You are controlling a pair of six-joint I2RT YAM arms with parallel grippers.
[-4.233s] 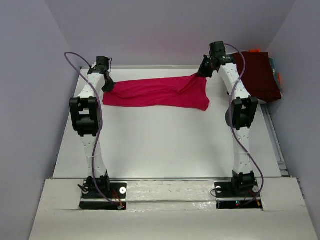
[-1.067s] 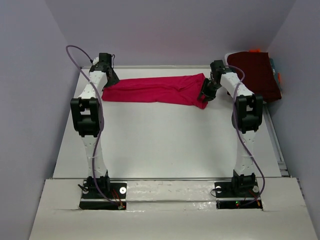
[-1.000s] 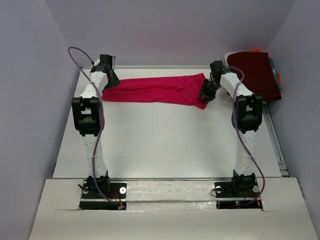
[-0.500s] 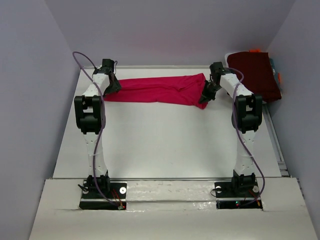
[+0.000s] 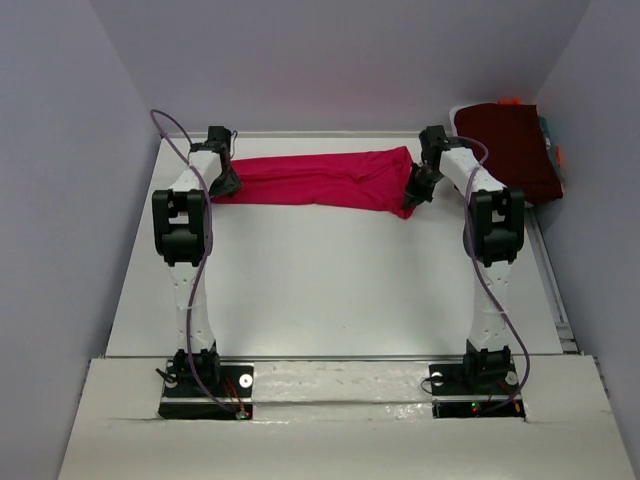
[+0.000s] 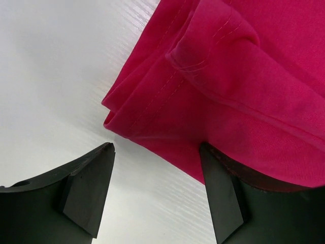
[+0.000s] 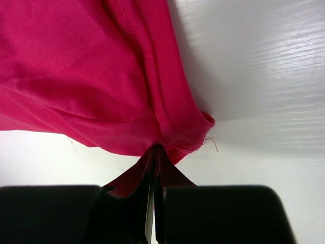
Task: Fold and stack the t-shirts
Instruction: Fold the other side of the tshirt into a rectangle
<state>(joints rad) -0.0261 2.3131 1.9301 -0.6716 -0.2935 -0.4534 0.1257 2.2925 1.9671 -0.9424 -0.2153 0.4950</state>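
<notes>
A crimson-pink t-shirt (image 5: 315, 178) lies folded into a long band across the far part of the white table (image 5: 320, 290). My left gripper (image 5: 226, 184) is at the band's left end. In the left wrist view it (image 6: 156, 147) stands open, low over the table, and the shirt's folded corner (image 6: 228, 76) lies just ahead of its fingertips, with the right finger against the cloth. My right gripper (image 5: 412, 193) is at the band's right end. In the right wrist view it (image 7: 156, 150) is shut on the hem of the pink shirt (image 7: 76, 76). A dark maroon folded t-shirt (image 5: 510, 145) lies at the far right.
Small orange (image 5: 509, 101) and teal (image 5: 554, 152) things peek out from behind the maroon garment. A metal rail (image 5: 552, 290) runs along the table's right edge. Grey walls close in on the left, back and right.
The right gripper has closed on the shirt's right end. The left gripper, now open, has shifted a little right and down toward the shirt's left corner.
</notes>
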